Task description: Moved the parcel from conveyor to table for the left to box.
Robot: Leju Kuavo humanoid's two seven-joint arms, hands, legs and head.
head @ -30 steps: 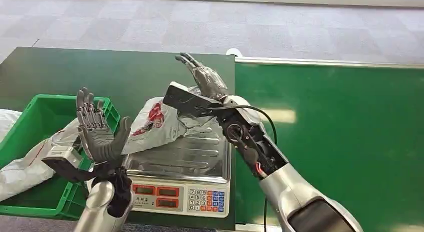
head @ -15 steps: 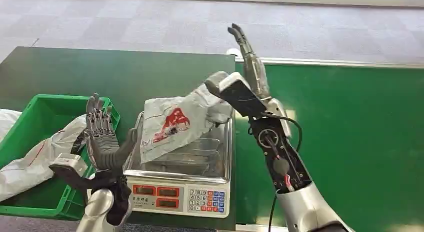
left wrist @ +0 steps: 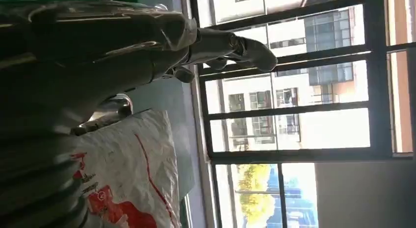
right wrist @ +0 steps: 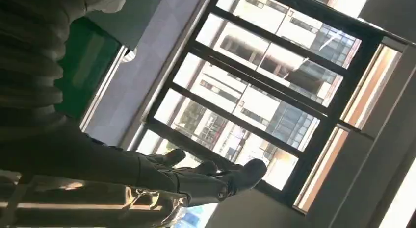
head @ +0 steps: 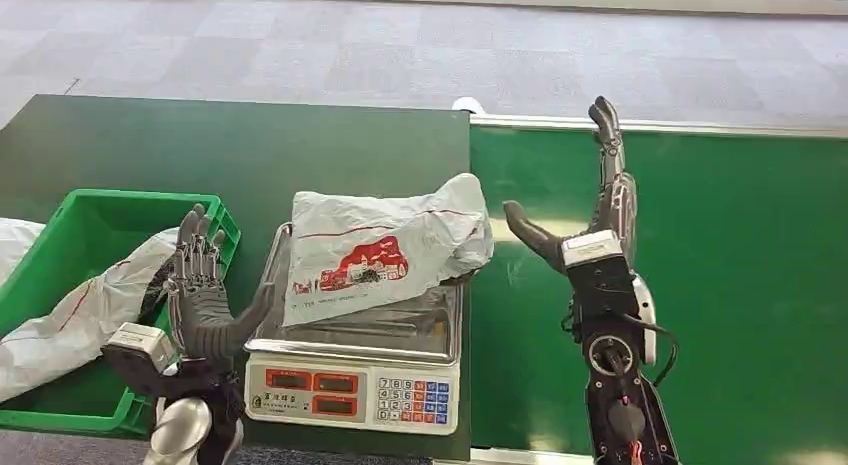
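A white plastic parcel (head: 380, 247) with red print lies across the steel pan of the weighing scale (head: 360, 385) on the dark table. The same parcel (left wrist: 125, 189) fills a corner of the left wrist view. My left hand (head: 203, 290) stands upright just left of the scale, fingers spread and empty, seen too from behind (left wrist: 147, 37). My right hand (head: 590, 210) is raised over the green conveyor (head: 720, 285), apart from the parcel, fingers straight and thumb out, holding nothing. It appears against windows (right wrist: 196, 174) in the right wrist view.
A green crate (head: 60, 255) sits at the left with another white parcel (head: 70, 320) draped in it. The scale's keypad and red displays face the near table edge. Grey carpet floor lies beyond the table and conveyor.
My right hand let go of the parcel and swung right, off the scale and over the conveyor. The parcel settled flat on the scale pan. My left hand sank slightly.
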